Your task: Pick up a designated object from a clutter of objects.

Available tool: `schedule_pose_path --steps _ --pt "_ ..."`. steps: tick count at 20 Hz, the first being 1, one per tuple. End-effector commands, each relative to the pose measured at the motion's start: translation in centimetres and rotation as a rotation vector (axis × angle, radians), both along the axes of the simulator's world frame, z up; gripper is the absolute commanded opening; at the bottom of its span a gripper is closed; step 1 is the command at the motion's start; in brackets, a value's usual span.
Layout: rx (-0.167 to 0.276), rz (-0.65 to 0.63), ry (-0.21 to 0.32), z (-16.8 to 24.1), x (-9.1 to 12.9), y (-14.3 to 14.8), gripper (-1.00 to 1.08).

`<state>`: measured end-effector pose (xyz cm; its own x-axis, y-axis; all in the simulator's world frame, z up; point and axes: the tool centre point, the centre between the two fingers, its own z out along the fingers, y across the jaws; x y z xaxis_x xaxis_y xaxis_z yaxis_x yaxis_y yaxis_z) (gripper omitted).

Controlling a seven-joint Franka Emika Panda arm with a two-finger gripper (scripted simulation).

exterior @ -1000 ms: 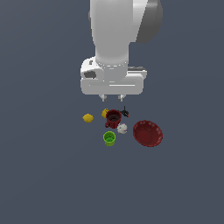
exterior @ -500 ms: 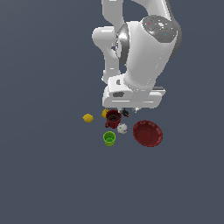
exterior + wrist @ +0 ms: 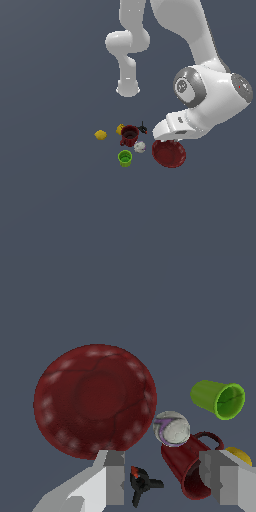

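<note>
The wide dark red bowl lies at the exterior view's right of the group; its dotted inside shows in the wrist view. My gripper is open and empty, with the fingers spread above the black piece and the dark red mug, just beside the bowl's rim. In the exterior view the white hand hangs over the bowl's far edge and its fingertips are hidden.
The mug, whitish ball, green cup, lemon and black piece lie to the exterior view's left of the bowl. The ball nearly touches the bowl's rim. The green cup stands upright.
The arm has swung from above the mug toward the exterior view's right and come down, so the hand now sits low over the bowl's edge. No object has moved.
</note>
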<state>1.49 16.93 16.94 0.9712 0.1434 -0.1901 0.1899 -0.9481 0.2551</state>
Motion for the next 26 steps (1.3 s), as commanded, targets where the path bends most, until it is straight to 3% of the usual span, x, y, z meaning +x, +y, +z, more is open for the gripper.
schedule_pose_path --steps 1,7,13,26 --pt "-0.043 0.031 0.003 -2.2 -0.4 2.7 0.28" --pt "-0.114 0.088 0.001 -6.4 -1.8 7.4 0.28" --pt "-0.153 0.121 -0.006 -8.8 -2.9 10.1 0.28" --pt "-0.161 0.130 -0.007 -11.0 -3.4 9.9 0.28"
